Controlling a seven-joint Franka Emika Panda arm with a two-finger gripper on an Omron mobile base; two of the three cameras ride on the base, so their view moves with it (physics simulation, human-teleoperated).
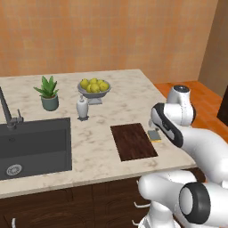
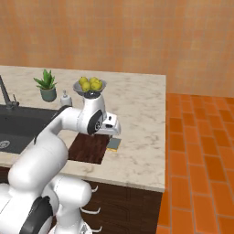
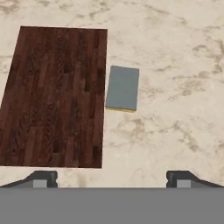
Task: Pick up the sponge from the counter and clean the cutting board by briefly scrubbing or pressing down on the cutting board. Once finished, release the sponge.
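The sponge (image 3: 123, 88), a small grey-green block with a yellow underside, lies flat on the counter (image 3: 175, 65) just right of the cutting board (image 3: 57, 96). In the base views the sponge (image 1: 154, 135) (image 2: 114, 144) rests against the right edge of the dark brown board (image 1: 132, 141) (image 2: 89, 148). My gripper (image 3: 111, 180) hovers above the counter, open, with its fingertips (image 3: 43, 179) spread wide and nothing between them. The sponge sits ahead of the gripper, near the centre of the hand view. The arm hides no part of the sponge in the left base view.
A black sink (image 1: 33, 147) with a faucet (image 1: 6, 109) lies at the counter's left. A potted plant (image 1: 48, 92), a soap dispenser (image 1: 82, 107) and a bowl of lemons (image 1: 93, 87) stand behind the board. The counter's right edge (image 2: 162, 137) drops to an orange tiled floor.
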